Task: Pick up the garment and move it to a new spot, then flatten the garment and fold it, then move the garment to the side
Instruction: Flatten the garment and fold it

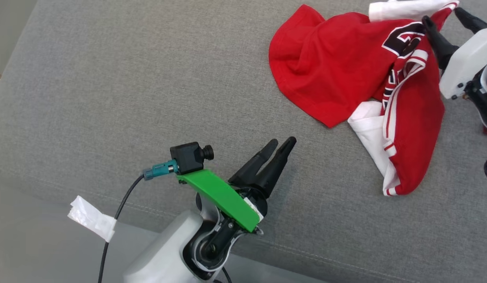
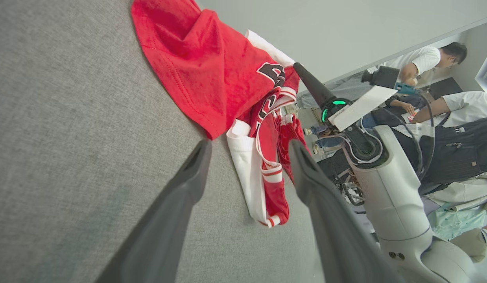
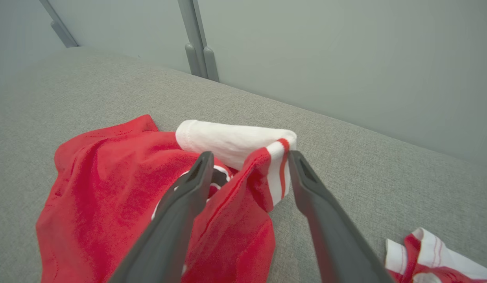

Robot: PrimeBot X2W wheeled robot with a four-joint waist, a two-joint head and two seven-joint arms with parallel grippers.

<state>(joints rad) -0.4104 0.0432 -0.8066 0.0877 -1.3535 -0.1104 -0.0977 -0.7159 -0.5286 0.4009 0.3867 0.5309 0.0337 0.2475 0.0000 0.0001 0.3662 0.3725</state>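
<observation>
The garment (image 1: pixel 338 67) is a red jersey with white sleeves and black lettering, lying crumpled at the far right of the grey cushion (image 1: pixel 129 78). My right gripper (image 1: pixel 444 16) is open at the garment's far right end. In the right wrist view its fingers (image 3: pixel 176 212) straddle a raised fold of the garment (image 3: pixel 109 184) without pinching it, the right gripper (image 3: pixel 249 157) hovering just over the white sleeve. My left gripper (image 1: pixel 281 143) stands open and empty over bare cushion, well short of the garment (image 2: pixel 204 70); in its own view the left gripper (image 2: pixel 249 145) points at the hem.
The cushion's front seam runs past my left arm. A cable with a white tape tag (image 1: pixel 92 218) hangs from the left wrist camera. A pale wall with a grey post (image 3: pixel 198 47) backs the cushion. People (image 2: pixel 444 78) sit beyond the right arm.
</observation>
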